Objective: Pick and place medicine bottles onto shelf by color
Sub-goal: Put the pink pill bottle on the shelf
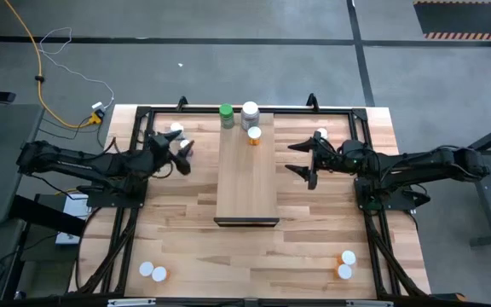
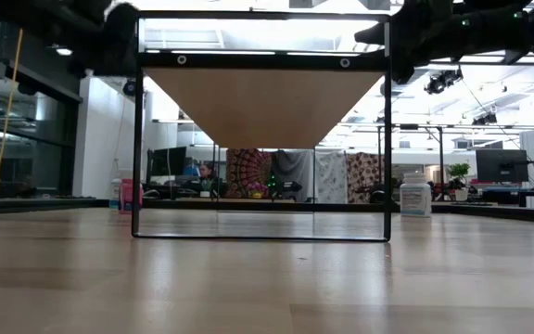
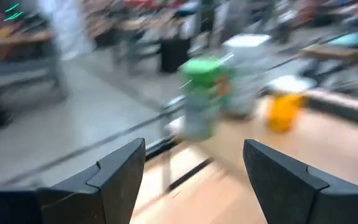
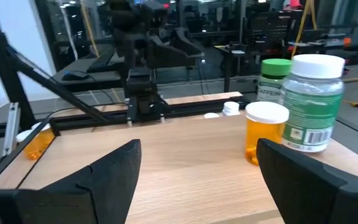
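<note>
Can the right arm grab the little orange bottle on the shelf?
Probably yes. The right end effector is open beside the shelf, and nothing stands between it and the orange bottle. The clear bottle stands close, so it might get bumped.

The shelf (image 1: 246, 175) was pale wood with a dark front edge, and the tabletop (image 1: 314, 247) was striped butcher-block. On the shelf stood a green-capped bottle (image 1: 226, 115), a white-capped green bottle (image 1: 251, 114) and a white-capped orange bottle (image 1: 255, 136).
</note>
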Robot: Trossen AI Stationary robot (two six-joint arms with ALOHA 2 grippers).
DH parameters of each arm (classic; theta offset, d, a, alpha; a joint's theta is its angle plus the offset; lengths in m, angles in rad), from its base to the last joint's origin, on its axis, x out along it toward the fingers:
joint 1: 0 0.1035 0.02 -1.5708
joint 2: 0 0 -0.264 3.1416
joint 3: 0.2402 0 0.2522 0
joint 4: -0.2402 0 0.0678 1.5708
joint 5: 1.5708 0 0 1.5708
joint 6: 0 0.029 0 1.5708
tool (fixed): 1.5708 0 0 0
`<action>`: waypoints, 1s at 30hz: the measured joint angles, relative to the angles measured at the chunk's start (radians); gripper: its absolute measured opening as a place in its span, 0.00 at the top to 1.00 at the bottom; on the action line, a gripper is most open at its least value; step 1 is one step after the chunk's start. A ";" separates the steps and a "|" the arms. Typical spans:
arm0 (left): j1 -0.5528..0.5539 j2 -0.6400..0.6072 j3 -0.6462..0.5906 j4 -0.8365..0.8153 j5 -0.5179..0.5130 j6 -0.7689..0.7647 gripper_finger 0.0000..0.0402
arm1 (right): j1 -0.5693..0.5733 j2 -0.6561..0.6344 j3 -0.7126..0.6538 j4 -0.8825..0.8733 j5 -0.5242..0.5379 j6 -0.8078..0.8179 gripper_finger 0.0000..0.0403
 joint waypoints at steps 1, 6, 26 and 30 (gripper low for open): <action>0.028 0.000 0.012 -0.068 0.000 -0.070 0.35 | 0.000 0.000 0.000 0.000 0.008 0.005 0.23; 0.225 0.038 0.066 -0.377 0.144 -0.369 0.35 | 0.000 0.000 0.000 0.001 0.031 0.005 0.23; 0.469 0.395 0.066 -0.299 0.440 -0.364 0.35 | 0.000 0.000 0.000 0.006 0.032 0.005 0.23; 0.477 0.410 0.066 -0.301 0.416 -0.379 0.35 | 0.000 0.000 0.000 0.005 0.032 0.005 0.23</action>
